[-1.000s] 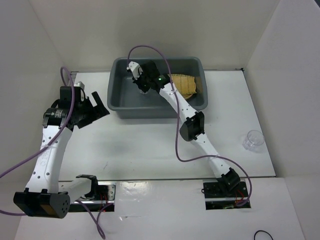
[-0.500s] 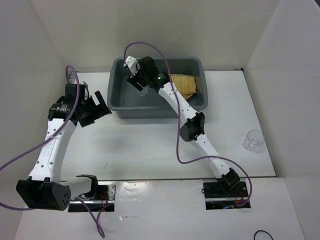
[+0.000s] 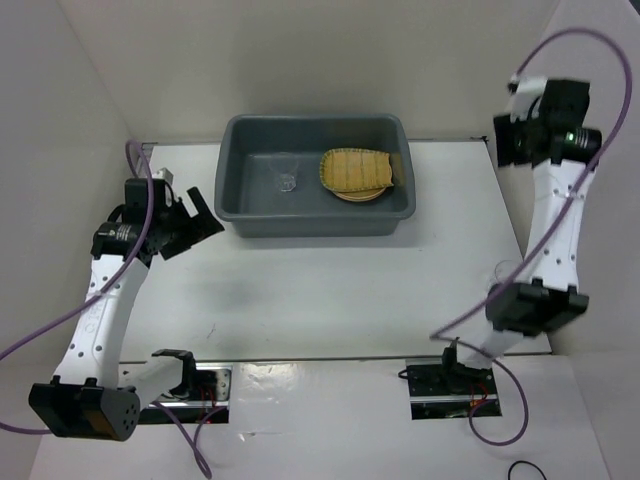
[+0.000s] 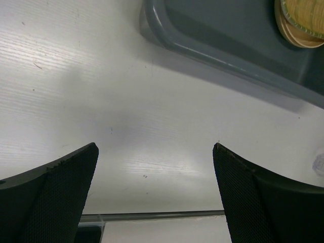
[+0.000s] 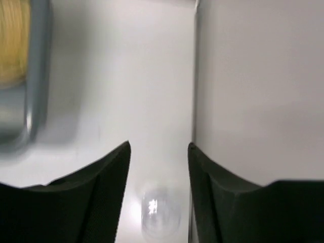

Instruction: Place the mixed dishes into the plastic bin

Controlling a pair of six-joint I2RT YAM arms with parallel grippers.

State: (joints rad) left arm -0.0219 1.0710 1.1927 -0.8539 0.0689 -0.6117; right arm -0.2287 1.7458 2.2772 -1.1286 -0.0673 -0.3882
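Hanging well to the right of the plastic bin (image 3: 310,222), close to the side wall, the right gripper (image 3: 508,140) has its fingers parted by a moderate gap and holds nothing. In the right wrist view the small clear cup (image 5: 159,218) stands on the table (image 3: 330,290) below this gripper. It shows between the two fingers (image 5: 104,187) and is not touched by them. The cup is blurred, and it stands outside the bin, to the right of the bin's right wall. Inside the bin, in its right half, lies the tan woven tray (image 3: 355,168), and a yellow-orange plate (image 3: 362,195) shows its rim from under the tray's near edge; whether a second plate is stacked there I cannot tell. A faint clear spot (image 3: 288,183) sits on the bin floor left of the tray, too small to tell what it is. The left gripper (image 3: 197,222) hovers just beside the bin's left wall, near the front left corner. Its fingers are spread wide and have hold of nothing, with only bare table between them in the left wrist view.
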